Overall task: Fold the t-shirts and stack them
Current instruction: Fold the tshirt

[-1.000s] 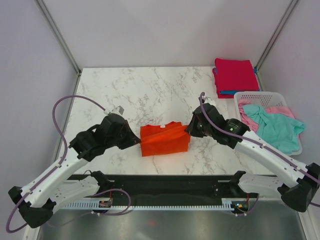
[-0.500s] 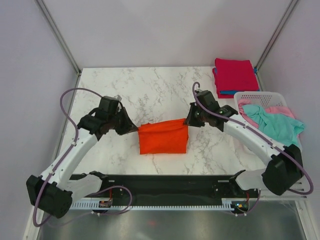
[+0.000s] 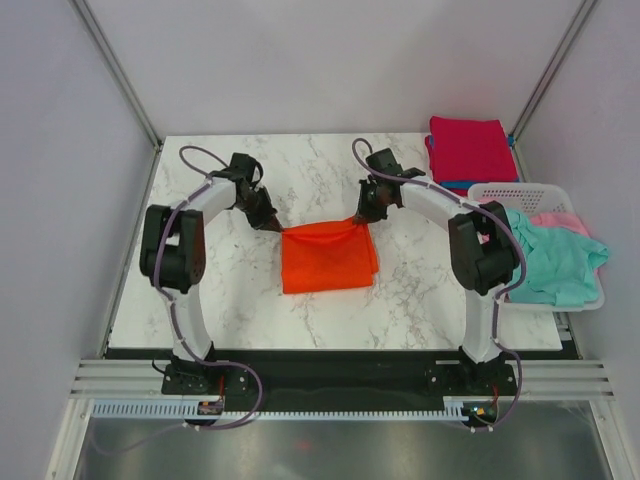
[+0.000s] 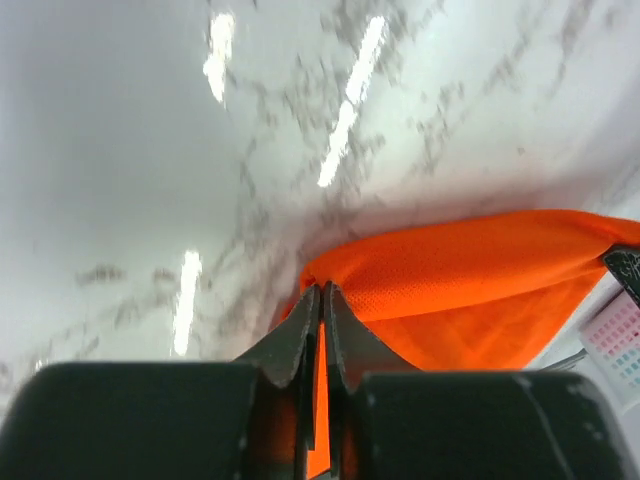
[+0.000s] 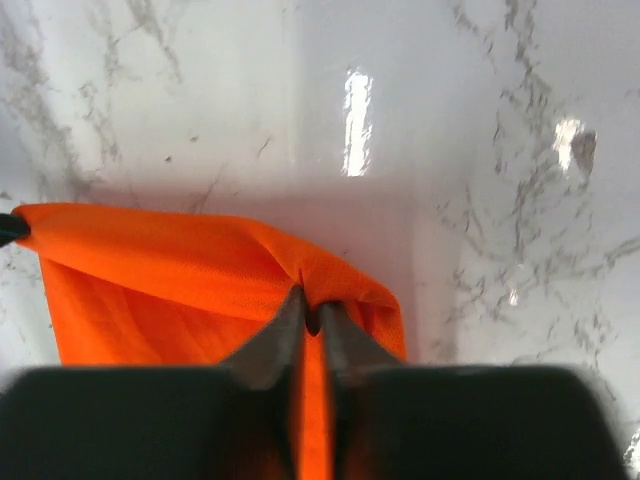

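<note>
The orange-red t-shirt [image 3: 328,257] lies partly folded in the middle of the marble table, its far edge lifted and stretched between both grippers. My left gripper [image 3: 272,224] is shut on the shirt's far left corner [image 4: 330,275]. My right gripper [image 3: 361,217] is shut on the far right corner [image 5: 320,285]. Orange cloth shows between both pairs of jaws. A folded magenta t-shirt [image 3: 467,150] lies on a blue one at the back right. Teal [image 3: 552,255] and pink [image 3: 560,220] t-shirts lie loose in the basket.
A white slotted basket [image 3: 520,190] stands at the right edge, next to the folded stack. Grey walls close the table on three sides. Bare marble [image 3: 200,290] lies left of and in front of the orange shirt.
Both grippers have moved away from me toward the far side, carrying the shirt's far edge down. The shirt has gone from hanging stretched in the air to lying mostly on the table.
</note>
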Motion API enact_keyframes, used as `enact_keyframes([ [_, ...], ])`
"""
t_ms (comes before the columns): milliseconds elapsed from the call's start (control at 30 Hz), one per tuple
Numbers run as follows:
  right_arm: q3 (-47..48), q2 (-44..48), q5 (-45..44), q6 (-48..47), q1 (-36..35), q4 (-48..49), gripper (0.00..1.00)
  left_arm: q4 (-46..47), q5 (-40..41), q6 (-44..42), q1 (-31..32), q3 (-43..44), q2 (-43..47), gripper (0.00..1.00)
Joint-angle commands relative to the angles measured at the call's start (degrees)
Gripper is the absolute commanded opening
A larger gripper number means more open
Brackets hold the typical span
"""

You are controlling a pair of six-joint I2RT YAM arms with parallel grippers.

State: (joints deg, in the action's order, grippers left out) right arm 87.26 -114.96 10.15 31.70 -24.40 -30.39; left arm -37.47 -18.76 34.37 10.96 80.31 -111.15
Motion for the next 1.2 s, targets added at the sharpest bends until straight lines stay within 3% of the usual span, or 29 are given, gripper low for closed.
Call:
enact_keyframes([
  [0, 6.0, -4.0, 2.1, -2.6, 1.8, -0.5, 0.28, -0.4, -5.6, -4.7, -1.1, 7.8, -6.2, 0.1],
  [33, 6.7, -4.7, 2.3, -2.7, 2.1, -0.5, 0.42, -0.7, -5.8, -4.9, -1.1, 10.7, -7.6, 0.15],
  [100, 7.7, -4.6, 2.5, -3.1, 2.8, -0.7, 0.68, -2.2, -6.4, -6.1, -1.1, 13.3, -9.3, 0.35],
  [133, 7.9, -4.1, 1.9, -4.0, 3.0, -1.1, 0.74, -2.9, -6.2, -6.3, -1.1, 14.8, -8.6, 0.52],
  [233, 8.9, -1.6, 0.4, -6.5, 4.3, -2.4, 0.91, -4.6, -2.5, -7.3, -1.0, 15.5, -5.7, 0.71],
  [333, 9.4, 2.2, -2.0, -8.0, 5.1, -4.3, 0.95, -6.5, 2.1, -8.0, -0.7, 14.7, 0.7, 0.75],
  [433, 3.7, 9.5, -2.2, -6.6, 4.4, -1.9, 0.89, -7.1, 7.0, -8.5, 1.2, 11.0, 8.6, 0.73],
  [533, -9.0, 17.6, -1.1, -3.7, -0.5, 3.6, 0.81, -6.4, 9.4, -8.3, 5.3, 5.4, 15.1, 0.72],
  [667, -20.7, 22.8, 6.4, 3.3, -5.2, 13.3, 0.53, -1.7, 8.0, -4.7, 11.5, -3.5, 20.2, 0.69],
  [767, -29.3, 22.2, 13.3, 7.4, -5.5, 24.4, 0.4, 7.0, 4.4, -0.4, 13.7, -12.6, 23.3, 0.67],
  [867, -33.1, 19.3, 14.8, 7.2, -4.7, 26.6, 0.35, 15.1, 0.3, 3.1, 15.4, -21.3, 23.3, 0.65],
  [1067, -41.7, 18.0, 14.8, 7.2, -3.9, 29.9, 0.34, 18.6, 4.6, 4.4, 16.0, -32.7, 20.6, 0.63],
  [1167, -45.8, 19.6, 14.7, 9.8, -4.3, 32.0, 0.31, 18.1, 5.2, 3.1, 16.0, -33.3, 19.6, 0.63],
])
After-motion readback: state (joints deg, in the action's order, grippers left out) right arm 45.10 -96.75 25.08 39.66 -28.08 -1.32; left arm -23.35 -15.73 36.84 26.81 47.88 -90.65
